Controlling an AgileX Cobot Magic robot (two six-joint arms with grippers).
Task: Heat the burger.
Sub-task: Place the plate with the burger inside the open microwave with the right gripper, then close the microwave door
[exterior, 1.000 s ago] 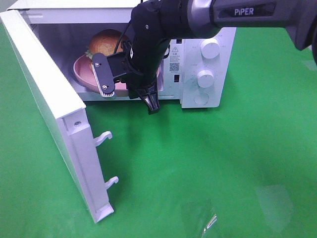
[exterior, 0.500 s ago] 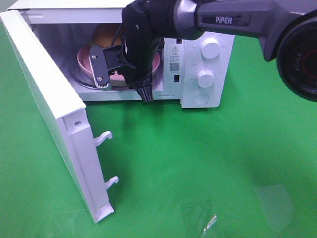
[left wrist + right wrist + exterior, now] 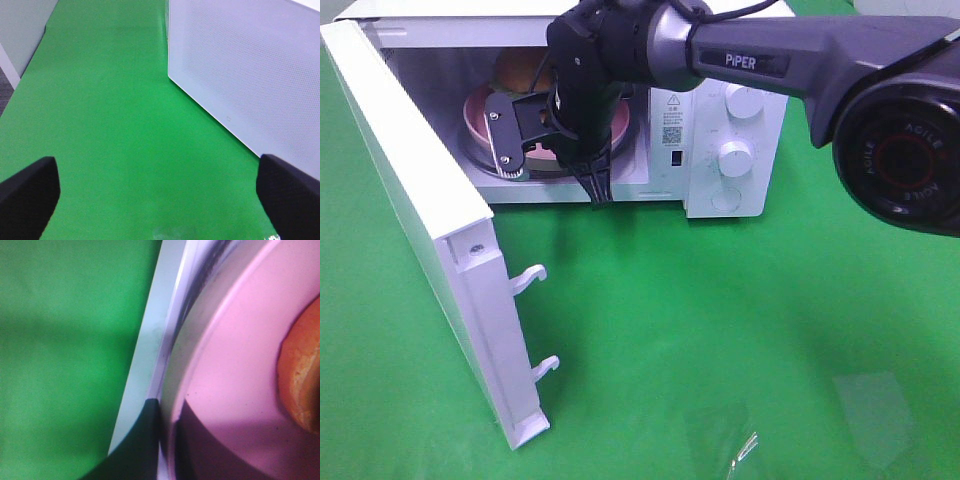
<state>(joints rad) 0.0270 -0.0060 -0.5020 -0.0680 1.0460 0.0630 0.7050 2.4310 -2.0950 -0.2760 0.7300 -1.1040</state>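
Burger (image 3: pixel 520 68) on pink plate (image 3: pixel 478 110), inside microwave (image 3: pixel 705 190). We see right gripper (image 3: pixel 508 160) pinching the rim at five o'clock; left gripper (image 3: pixel 160 200) wide open, empty.

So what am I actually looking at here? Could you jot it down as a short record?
Microwave: white, door swung wide open
Burger: on the pink plate, inside the microwave
Right gripper: shut on the pink plate's near rim
Left gripper: open, empty, above the green table cover
Dials: two on the front panel, nothing touching them
Stage: burger is in, door not yet closed
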